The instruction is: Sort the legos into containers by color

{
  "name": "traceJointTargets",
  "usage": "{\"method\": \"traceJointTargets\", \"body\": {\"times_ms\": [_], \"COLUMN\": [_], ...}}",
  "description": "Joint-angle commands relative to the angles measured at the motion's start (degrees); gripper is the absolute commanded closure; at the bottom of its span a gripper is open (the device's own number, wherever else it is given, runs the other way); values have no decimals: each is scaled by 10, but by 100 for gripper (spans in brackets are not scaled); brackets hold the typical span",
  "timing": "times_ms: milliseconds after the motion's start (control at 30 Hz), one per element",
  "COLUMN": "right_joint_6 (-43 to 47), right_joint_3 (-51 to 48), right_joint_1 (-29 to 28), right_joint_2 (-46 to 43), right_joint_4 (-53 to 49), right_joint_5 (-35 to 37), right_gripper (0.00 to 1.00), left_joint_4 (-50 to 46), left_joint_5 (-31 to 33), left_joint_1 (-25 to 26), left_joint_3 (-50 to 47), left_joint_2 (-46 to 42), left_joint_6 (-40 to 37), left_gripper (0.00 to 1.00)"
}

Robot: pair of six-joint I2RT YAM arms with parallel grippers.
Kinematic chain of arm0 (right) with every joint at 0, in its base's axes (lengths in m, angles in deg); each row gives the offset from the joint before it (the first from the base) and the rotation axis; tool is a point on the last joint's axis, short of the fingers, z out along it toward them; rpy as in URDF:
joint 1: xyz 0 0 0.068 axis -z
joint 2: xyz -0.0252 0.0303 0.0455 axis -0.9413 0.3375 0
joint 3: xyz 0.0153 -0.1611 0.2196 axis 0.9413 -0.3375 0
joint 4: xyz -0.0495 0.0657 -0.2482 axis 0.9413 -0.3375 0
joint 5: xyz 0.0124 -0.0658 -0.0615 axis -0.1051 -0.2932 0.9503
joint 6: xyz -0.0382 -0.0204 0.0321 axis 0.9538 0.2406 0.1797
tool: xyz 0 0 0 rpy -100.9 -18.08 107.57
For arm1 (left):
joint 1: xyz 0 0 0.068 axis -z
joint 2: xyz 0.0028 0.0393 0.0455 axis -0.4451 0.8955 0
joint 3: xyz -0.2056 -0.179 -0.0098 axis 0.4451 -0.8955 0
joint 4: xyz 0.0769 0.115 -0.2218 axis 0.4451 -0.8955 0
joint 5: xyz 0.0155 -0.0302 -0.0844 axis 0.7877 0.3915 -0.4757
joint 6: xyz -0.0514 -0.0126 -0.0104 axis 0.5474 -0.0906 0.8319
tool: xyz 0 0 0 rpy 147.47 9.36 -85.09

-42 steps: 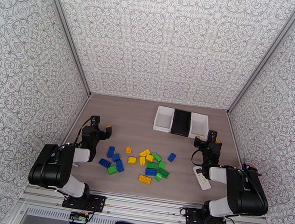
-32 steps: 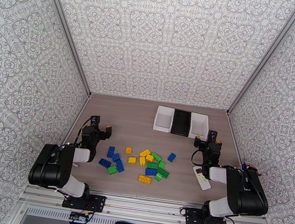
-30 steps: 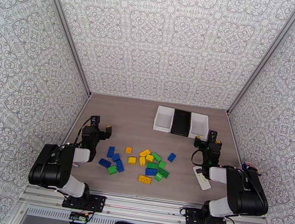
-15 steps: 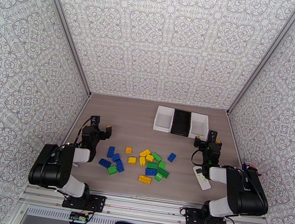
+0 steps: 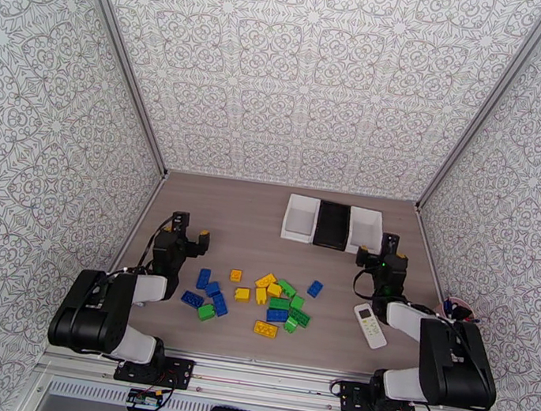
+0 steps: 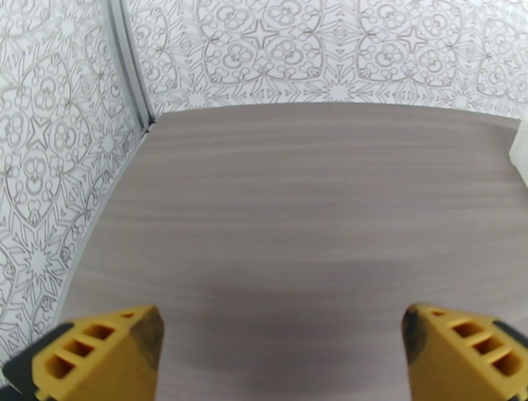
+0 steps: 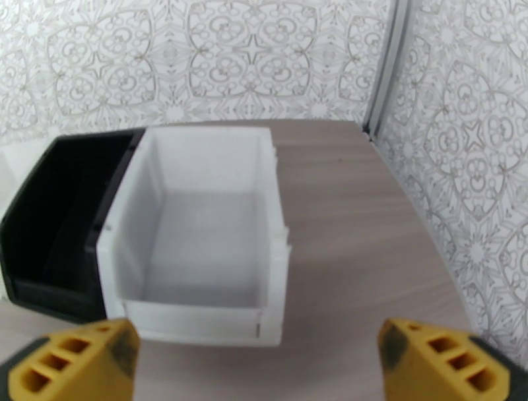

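Observation:
The legos lie loose on the table's near middle: blue ones (image 5: pixel 209 293) to the left, yellow ones (image 5: pixel 266 285) in the centre, green ones (image 5: pixel 293 310) to the right. Three containers stand in a row at the back right: a white one (image 5: pixel 299 219), a black one (image 5: pixel 332 226) and a white one (image 5: pixel 365 230). My left gripper (image 5: pixel 187 232) hovers open left of the pile, over bare wood (image 6: pixel 280 356). My right gripper (image 5: pixel 382 250) is open just in front of the right white container (image 7: pixel 198 316), with the black container (image 7: pixel 53 217) beside it. Nothing sits between either pair of fingers.
A white remote control (image 5: pixel 370 325) lies on the table near the right arm's base. Patterned walls close in the table on the left, back and right. Bare wood stretches across the back left.
Both arms have shifted a little. The legos, the containers and the remote have not moved.

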Motion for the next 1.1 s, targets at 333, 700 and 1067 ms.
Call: {"method": "traceJointTargets", "body": {"times_ms": [333,700,1067], "right_joint_6": [-60,-92,-129], "right_joint_3": [332,510,590], "right_joint_1": [-4,-40,-61], "right_joint_2": [110,264,353], "right_joint_4": [-433,-596,-636], "right_joint_5": [-35,-55,-85], "right_gripper": [0,0,31], "left_joint_4": [-216,-105,-66], "left_joint_5": [-52,-37,-25], "left_joint_1": [187,337,387], "left_joint_3": [117,154,164], "left_joint_2": [-69,43,85], "left_joint_6": [-135,-77,-40], "left_gripper": [0,0,0]}}
